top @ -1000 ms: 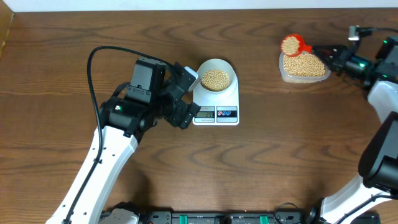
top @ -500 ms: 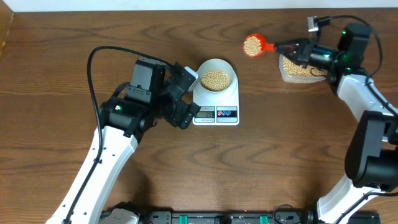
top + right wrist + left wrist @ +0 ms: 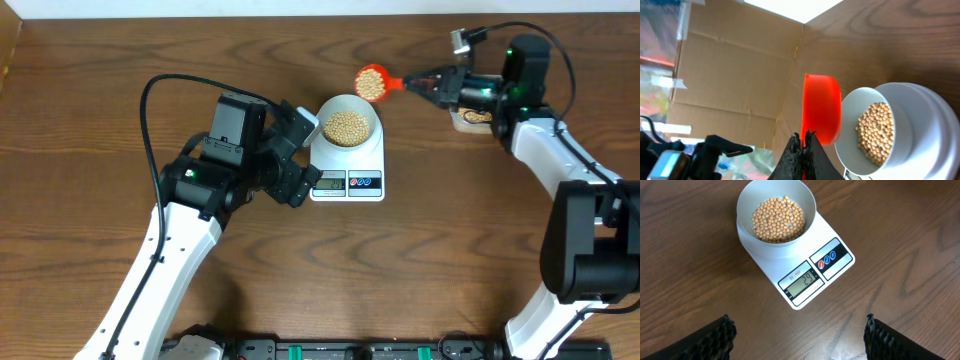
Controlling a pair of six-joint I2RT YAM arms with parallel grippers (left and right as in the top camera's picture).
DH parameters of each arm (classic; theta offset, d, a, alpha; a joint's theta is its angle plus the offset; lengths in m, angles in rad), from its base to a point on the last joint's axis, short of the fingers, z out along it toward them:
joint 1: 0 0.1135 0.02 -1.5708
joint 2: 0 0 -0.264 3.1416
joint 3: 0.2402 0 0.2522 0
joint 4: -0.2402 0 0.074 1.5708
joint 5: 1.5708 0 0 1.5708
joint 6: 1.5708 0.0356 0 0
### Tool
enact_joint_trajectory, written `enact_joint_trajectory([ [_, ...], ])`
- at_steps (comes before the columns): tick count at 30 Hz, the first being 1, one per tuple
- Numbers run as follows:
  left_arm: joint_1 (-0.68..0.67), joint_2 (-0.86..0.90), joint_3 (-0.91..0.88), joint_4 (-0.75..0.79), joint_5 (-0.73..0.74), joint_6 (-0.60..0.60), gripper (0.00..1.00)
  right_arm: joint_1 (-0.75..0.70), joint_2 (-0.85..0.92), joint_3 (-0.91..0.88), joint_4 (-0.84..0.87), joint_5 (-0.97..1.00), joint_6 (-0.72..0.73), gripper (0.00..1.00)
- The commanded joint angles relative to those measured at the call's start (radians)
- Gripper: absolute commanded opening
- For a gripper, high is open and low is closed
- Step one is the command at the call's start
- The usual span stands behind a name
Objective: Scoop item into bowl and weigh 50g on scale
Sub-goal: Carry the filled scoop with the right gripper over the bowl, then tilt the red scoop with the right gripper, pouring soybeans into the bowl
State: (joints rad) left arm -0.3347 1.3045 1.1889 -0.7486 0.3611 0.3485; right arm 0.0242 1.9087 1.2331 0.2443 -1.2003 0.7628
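- While your right gripper (image 3: 432,82) is clamping the bean-filled red plastic scoop (image 3: 372,83) beside the pale round bowl (image 3: 328,108),
- your left gripper (image 3: 800,335) is gaping, empty.

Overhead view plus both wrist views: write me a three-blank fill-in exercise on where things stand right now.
The bowl stands on the ____. The right end effector holds a red scoop loaded with ____. The left end effector is ____ and holds nothing.
Missing words: scale; beans; open.
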Motion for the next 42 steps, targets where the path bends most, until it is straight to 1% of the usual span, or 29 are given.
enact_joint_trajectory([
  [1,0.003,-0.005,-0.004,0.002,0.005,0.014,0.84,0.044,0.008,-0.004,0.003,0.018,-0.082,0.01],
  [4,0.003,-0.005,-0.004,0.002,0.005,0.014,0.84,0.072,0.008,-0.004,0.003,0.036,-0.140,0.01],
  [9,0.003,-0.005,-0.004,0.002,0.005,0.014,0.84,0.089,0.008,-0.004,0.003,0.081,-0.163,0.01],
  [15,0.003,-0.005,-0.004,0.002,0.005,0.014,0.84,0.089,0.008,-0.004,0.002,0.089,-0.183,0.01],
  [23,0.003,-0.005,-0.004,0.002,0.005,0.014,0.85,0.096,0.008,-0.004,-0.001,0.100,-0.264,0.01],
  [30,0.003,-0.005,-0.004,0.002,0.005,0.014,0.85,0.096,0.008,-0.004,-0.006,0.122,-0.275,0.01],
  [37,0.003,-0.005,-0.004,0.002,0.005,0.014,0.85,0.104,0.008,-0.004,-0.066,0.128,-0.369,0.01],
  [42,0.003,-0.005,-0.004,0.002,0.005,0.014,0.84,0.109,0.008,-0.004,-0.080,0.129,-0.432,0.01],
])
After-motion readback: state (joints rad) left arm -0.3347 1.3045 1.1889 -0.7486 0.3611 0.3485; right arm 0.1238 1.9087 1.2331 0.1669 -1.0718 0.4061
